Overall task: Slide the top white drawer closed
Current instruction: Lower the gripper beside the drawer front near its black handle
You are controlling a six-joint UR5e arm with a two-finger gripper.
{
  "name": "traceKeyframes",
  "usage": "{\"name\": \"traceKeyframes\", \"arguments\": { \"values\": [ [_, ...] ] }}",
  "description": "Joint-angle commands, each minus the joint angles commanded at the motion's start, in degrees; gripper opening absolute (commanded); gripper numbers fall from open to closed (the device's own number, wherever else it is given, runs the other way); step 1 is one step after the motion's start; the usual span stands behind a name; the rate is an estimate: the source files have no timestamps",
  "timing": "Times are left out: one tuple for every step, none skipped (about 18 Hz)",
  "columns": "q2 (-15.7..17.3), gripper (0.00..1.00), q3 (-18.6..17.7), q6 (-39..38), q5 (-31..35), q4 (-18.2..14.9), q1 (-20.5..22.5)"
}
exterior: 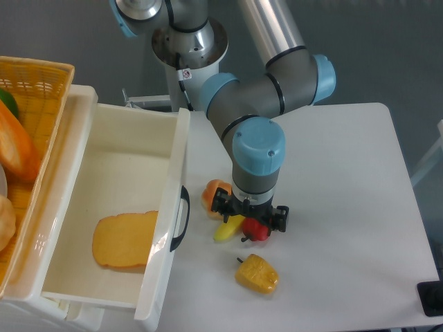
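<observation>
The top white drawer [118, 173] stands pulled out at the left, open, with its flat front panel [168, 221] facing right and a black curved handle [180, 218] on it. A slice of toast [124, 239] lies inside on the drawer floor. My gripper [249, 221] hangs from the arm's wrist to the right of the drawer front, well apart from the handle, low over a small pile of toy food. Its fingers are visible under the wrist, spread wide open.
A woven yellow basket [41, 83] with food sits on the cabinet at far left. On the white table [346, 207] lie an orange toy [216, 194], a yellow piece [227, 229], a red piece [257, 231] and a yellow bell pepper [257, 274].
</observation>
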Motion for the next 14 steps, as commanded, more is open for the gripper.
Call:
{"name": "traceKeyframes", "arguments": {
  "values": [
    [-0.1,1.00,0.0,-0.1,0.0,0.0,-0.1],
    [-0.2,1.00,0.0,-0.2,-0.1,0.0,-0.1],
    [-0.3,1.00,0.0,-0.2,-0.3,0.1,-0.3],
    [-0.4,1.00,0.0,-0.4,-0.5,0.2,-0.5],
    [-0.5,1.00,0.0,-0.5,-0.5,0.3,-0.6],
    [-0.6,1.00,0.0,-0.7,-0.5,0.4,-0.7],
    [-0.7,1.00,0.0,-0.7,-0.5,0.4,-0.7],
    [-0.8,1.00,0.0,-0.9,-0.5,0.4,-0.9],
    [-0.8,1.00,0.0,-1.3,-0.5,0.4,-1.4],
    [-0.9,1.00,0.0,-1.5,-0.6,0.4,-1.5],
    [-1.0,1.00,0.0,-1.6,-0.6,0.4,-1.6],
    [-1.1,1.00,0.0,-1.6,-0.7,0.4,-1.9],
    [-1.1,1.00,0.0,-1.8,-1.0,0.4,-2.1],
    [-1.1,1.00,0.1,-1.9,-1.4,0.4,-2.2]
  ]
}}
